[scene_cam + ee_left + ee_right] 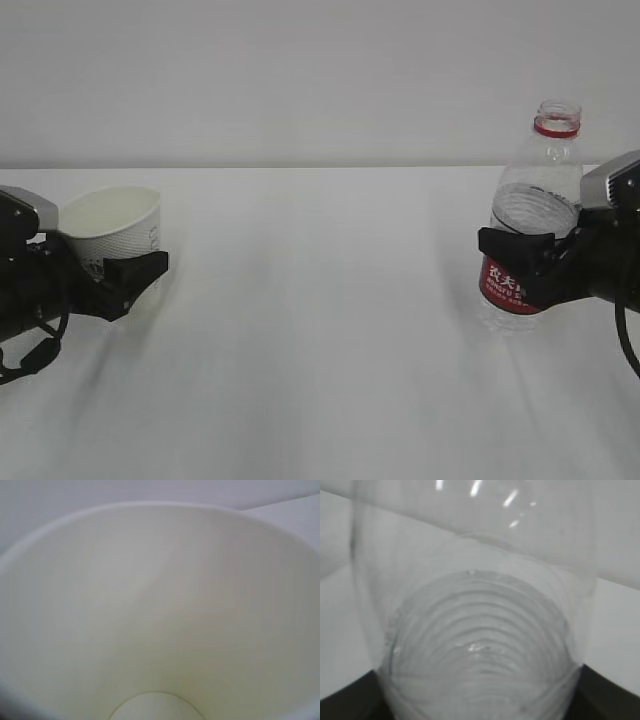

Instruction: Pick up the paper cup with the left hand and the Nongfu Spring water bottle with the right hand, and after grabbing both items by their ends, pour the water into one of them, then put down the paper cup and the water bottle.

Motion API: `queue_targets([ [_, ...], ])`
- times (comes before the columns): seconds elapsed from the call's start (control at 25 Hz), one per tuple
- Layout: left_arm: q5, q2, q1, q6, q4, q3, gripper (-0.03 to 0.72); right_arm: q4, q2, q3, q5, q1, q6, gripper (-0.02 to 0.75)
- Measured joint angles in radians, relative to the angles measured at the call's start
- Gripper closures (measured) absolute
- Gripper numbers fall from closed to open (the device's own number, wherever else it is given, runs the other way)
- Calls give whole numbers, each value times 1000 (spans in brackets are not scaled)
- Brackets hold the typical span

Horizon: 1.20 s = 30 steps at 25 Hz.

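Observation:
The white paper cup (110, 225) is at the far left, tipped with its mouth up and to the left. My left gripper (120, 262) is shut on its lower part, one black finger (135, 275) across its side. The cup's cream inside (160, 605) fills the left wrist view and looks dry. At the right stands the Nongfu Spring water bottle (535, 170), uncapped and nearly upright. My right gripper (520, 255) is shut on it just above the red label (505, 290). The clear ribbed bottle (475, 580) fills the right wrist view. I cannot make out the water level.
A white tabletop (320, 330) stretches between the two arms under a pale wall (300, 80). Nothing else stands on it in the exterior view. Dark finger parts (610, 695) show at the lower corners of the right wrist view.

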Motion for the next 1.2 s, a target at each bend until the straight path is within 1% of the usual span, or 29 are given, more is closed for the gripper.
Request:
queue_targets([
  [0.28,0,-74,0,0,-15,81,112,0,0,0,-2,0,0,242],
  [0.92,1,-260,0,-1,-25,205,113,-23,0,0,-25,0,4,242],
  [1.0,1,-279,0,-1,-15,220,113,-26,0,0,-27,0,6,242],
  [1.2,1,-321,0,-1,52,237,113,-37,0,0,-31,0,8,242],
])
